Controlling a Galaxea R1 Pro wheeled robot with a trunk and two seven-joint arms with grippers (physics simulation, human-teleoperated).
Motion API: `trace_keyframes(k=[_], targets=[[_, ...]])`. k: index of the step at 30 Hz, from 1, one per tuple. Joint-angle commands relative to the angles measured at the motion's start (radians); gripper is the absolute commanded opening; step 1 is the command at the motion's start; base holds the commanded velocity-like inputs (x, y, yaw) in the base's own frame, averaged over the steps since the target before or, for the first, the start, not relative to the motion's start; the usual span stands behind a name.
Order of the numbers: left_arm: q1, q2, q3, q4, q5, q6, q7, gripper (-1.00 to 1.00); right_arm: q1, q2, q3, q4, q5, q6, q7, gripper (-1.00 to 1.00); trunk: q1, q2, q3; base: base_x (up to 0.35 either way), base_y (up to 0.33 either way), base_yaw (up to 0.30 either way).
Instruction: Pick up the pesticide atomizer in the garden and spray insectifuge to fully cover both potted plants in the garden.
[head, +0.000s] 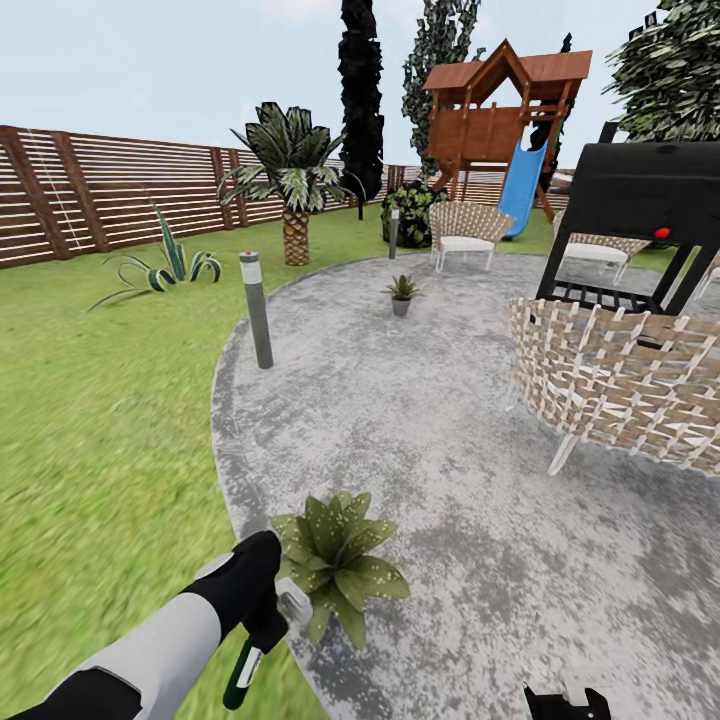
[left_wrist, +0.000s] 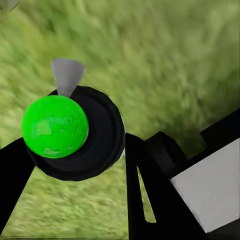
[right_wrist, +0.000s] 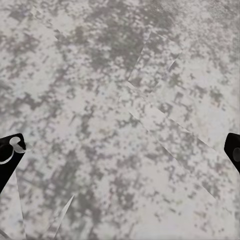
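Green atomizer (head: 248, 665) hangs clamped in my left jaws (head: 268, 612), nozzle beside the near potted plant (head: 340, 560) (right jaws (head: 567, 703) spread, idle).

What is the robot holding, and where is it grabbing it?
The left gripper holds the pesticide atomizer near its top, below the trigger head. The right gripper is open, holding nothing.
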Motion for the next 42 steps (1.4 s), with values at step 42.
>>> trace_keyframes(k=[42], targets=[[0.027, -0.025, 0.026, -0.007, 0.041, 0.003, 0.096, -1.00, -0.001, 0.002, -0.007, 0.001, 0.004, -0.003, 0.006, 1.00, 0.000, 0.000, -0.001, 0.000, -0.147, 0.152]])
